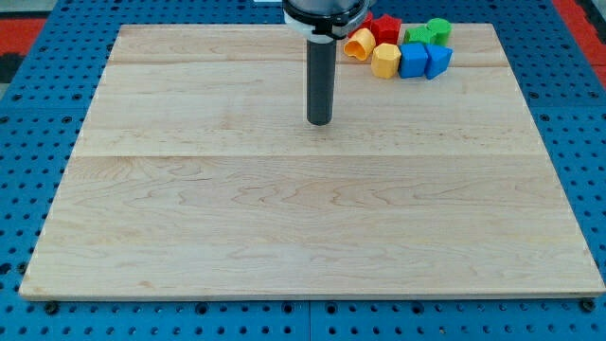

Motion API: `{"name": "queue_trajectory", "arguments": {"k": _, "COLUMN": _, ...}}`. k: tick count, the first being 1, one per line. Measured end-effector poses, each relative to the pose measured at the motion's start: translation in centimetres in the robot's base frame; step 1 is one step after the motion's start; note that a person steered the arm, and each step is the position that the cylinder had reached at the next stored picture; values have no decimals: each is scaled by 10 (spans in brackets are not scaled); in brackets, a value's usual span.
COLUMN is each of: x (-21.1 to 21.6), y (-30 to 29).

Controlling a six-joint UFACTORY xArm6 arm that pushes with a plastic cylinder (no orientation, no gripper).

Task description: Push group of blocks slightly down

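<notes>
A tight group of blocks sits at the view's top right of the wooden board (284, 208). It holds a red star block (384, 27), a green block (437, 29), a second green block (417, 35), a yellow ring-like block (359, 44), a yellow block (385, 60), a blue cube (414, 59) and a blue block (438, 60). My tip (320, 122) rests on the board to the lower left of the group, apart from every block. The yellow blocks are the nearest to it.
The board lies on a blue perforated table (38, 114). The group stands close to the board's top edge. The arm's dark mount (324, 11) hangs over that edge, just left of the blocks.
</notes>
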State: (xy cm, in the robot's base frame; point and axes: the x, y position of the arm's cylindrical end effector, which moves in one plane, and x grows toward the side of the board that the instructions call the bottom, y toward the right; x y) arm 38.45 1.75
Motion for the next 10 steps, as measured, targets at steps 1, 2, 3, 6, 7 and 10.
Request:
{"name": "queue_trajectory", "arguments": {"k": 1, "x": 1, "y": 9}}
{"name": "queue_trajectory", "arguments": {"k": 2, "x": 2, "y": 26}}
{"name": "queue_trajectory", "arguments": {"k": 3, "x": -9, "y": 93}}
{"name": "queue_trajectory", "arguments": {"k": 6, "x": -71, "y": 327}}
{"name": "queue_trajectory", "arguments": {"k": 7, "x": -71, "y": 327}}
{"name": "queue_trajectory", "arguments": {"k": 10, "x": -192, "y": 203}}
